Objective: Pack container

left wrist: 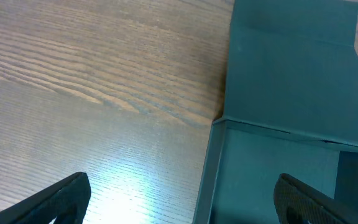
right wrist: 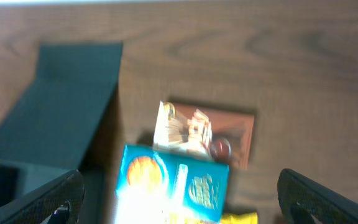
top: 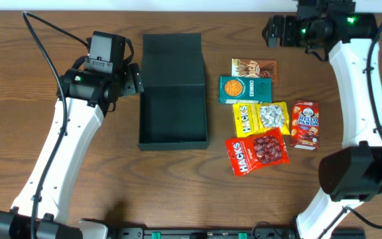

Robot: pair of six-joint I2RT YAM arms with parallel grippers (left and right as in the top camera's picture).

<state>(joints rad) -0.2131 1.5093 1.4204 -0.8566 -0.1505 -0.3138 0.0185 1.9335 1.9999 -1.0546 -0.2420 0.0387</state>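
The container [top: 173,93] is a dark green-black box on the table, its flap lid [top: 172,58] laid open flat on the far side. My left gripper [top: 136,78] is open beside the box's left wall; in the left wrist view its fingers [left wrist: 61,199] straddle that wall [left wrist: 209,180], with nothing held. My right gripper [top: 271,31] is open, raised over the far right of the table. In the right wrist view, blurred, its fingers [right wrist: 316,199] stand wide above a teal packet [right wrist: 173,183] and a brown packet [right wrist: 204,134], holding nothing.
Snacks lie right of the box: a brown packet [top: 254,68], a teal packet [top: 244,89], a yellow Hacks bag [top: 260,118], a red Hacks bag [top: 257,153] and a red Hello Panda box [top: 305,123]. Bare wood table [top: 58,33] lies left of the box.
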